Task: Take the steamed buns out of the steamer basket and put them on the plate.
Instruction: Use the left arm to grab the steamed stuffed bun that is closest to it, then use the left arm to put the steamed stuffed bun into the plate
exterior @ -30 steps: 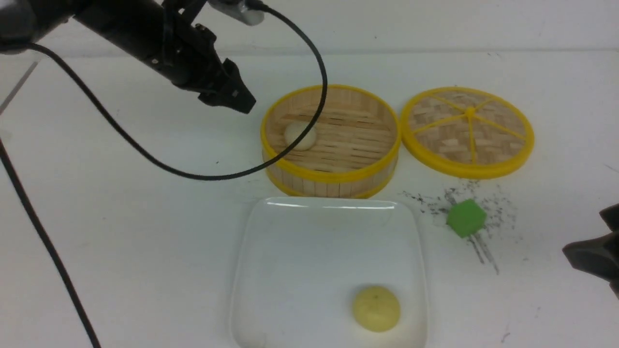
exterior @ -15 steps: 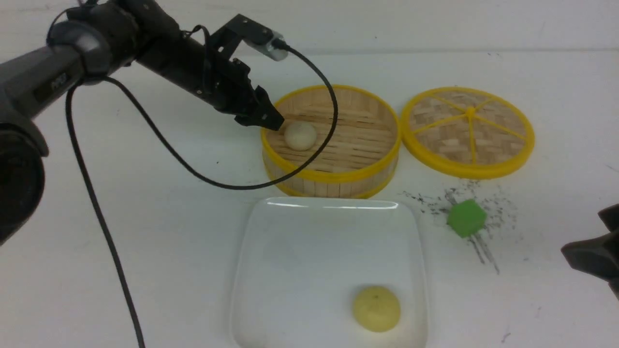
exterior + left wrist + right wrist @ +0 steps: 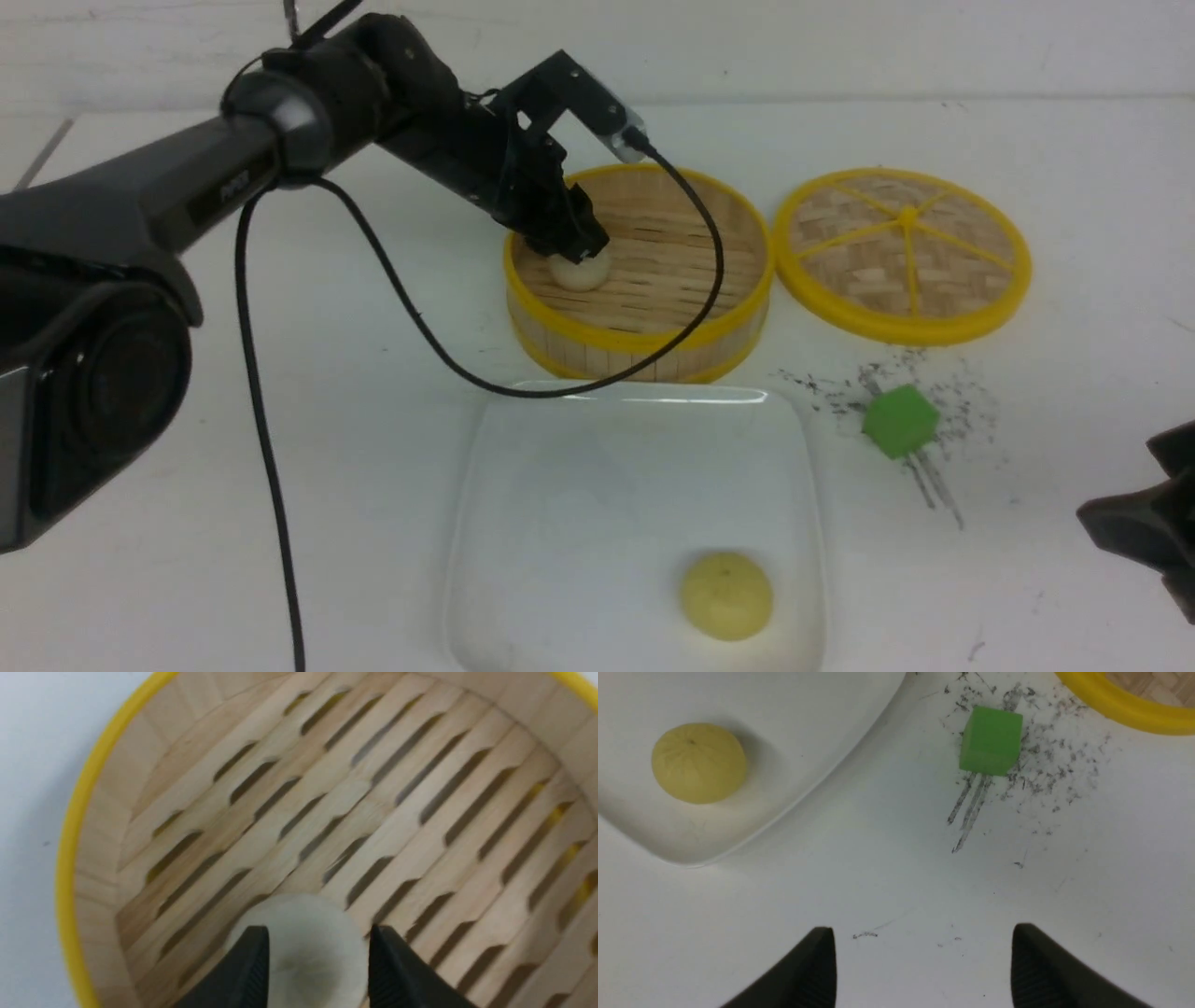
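1. The white table carries everything, and dark scuff marks smear it toward the right
2. The left arm reaches from the near left across to the steamer basket. A black cable loops from its wrist past the front of the basket wall
3. The plate lies nearest the robot, just in front of the basket
4. The basket stands upright behind the plate, open at the top
5. A woven lid lies flat just right of the basket, and I cannot tell whether the rims touch
6. The left gripper is down inside the basket, jaws parted, with its fingertips over the top of the cream bun. No squeeze shows
7. The right gripper hangs at the near right over bare table, jaws wide apart with nothing between them
8. The cream bun sits on the slats at the basket's left side, near the wall
9. The yellow bun rests on the plate, in its near right part
10. A green cube sits among the scuff marks, right of the plate and in front of the lid
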